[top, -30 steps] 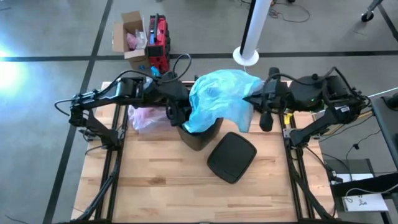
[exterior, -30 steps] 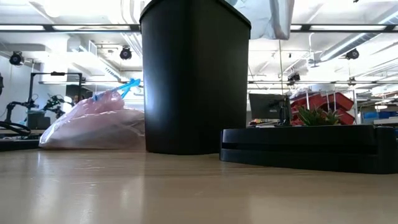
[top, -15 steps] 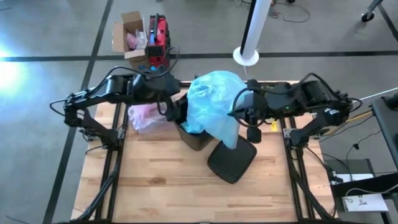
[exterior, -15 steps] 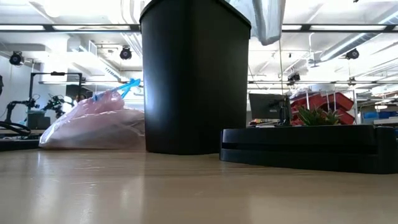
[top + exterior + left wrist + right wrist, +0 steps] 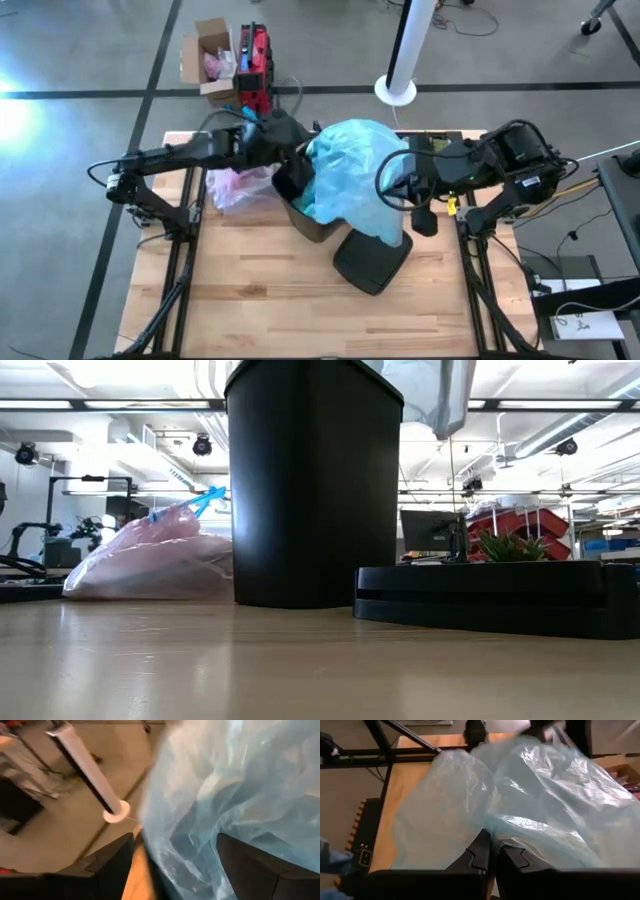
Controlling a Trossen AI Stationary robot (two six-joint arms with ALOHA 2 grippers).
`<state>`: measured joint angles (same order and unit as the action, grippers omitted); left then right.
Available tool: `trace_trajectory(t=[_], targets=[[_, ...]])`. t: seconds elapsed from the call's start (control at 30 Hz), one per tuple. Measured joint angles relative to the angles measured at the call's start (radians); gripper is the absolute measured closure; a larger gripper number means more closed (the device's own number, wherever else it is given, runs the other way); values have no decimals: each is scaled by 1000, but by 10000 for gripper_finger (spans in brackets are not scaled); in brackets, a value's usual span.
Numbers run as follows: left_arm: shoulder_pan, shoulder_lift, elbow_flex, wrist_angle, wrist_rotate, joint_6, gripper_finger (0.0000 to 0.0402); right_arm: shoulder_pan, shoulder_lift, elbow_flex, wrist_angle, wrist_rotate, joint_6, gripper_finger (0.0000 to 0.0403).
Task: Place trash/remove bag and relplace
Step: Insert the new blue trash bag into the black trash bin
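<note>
A light blue bag [image 5: 352,175] lies draped over the top of the black bin [image 5: 318,222], and one flap [image 5: 440,400] hangs past the bin's right rim. My right gripper [image 5: 400,190] is shut on the bag at its right side. My left gripper [image 5: 296,176] stands open at the bag's left edge over the bin, with the film [image 5: 200,835] filling the gap between its fingers. The tied pink bag [image 5: 236,188] rests on its underside on the table, left of the bin. No loose trash shows. My right gripper pinches a gathered fold of the blue bag's film [image 5: 496,831] between its two fingers. The fingers slant down from the table's right side. The bag spreads away from them over the bin, slack and crinkled. My left gripper has bag film between its open fingers [image 5: 107,865]; whether it touches, I cannot tell.
The bin's black lid [image 5: 372,255] lies flat on the table at the near right of the bin [image 5: 315,480], partly under the bag's flap. Bare wood [image 5: 280,300] lies nearer. A cardboard box [image 5: 210,55] and a red case [image 5: 255,65] stand on the floor beyond.
My right gripper, still shut on the bag, has gone toward the bin and the near edge, tipping downward. The bag has bunched into a hump over the bin, and its flap now hangs lower, over the lid. My left gripper has reached down and to the right into the bag's edge.
</note>
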<state>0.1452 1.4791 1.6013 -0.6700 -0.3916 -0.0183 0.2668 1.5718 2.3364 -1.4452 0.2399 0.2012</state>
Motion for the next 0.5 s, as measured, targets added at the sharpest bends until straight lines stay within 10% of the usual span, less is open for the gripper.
trace_trajectory(t=[0.5], targets=[[-100, 24, -19, -19, 217, 75, 132, -27, 20, 0, 112, 22, -126, 403]])
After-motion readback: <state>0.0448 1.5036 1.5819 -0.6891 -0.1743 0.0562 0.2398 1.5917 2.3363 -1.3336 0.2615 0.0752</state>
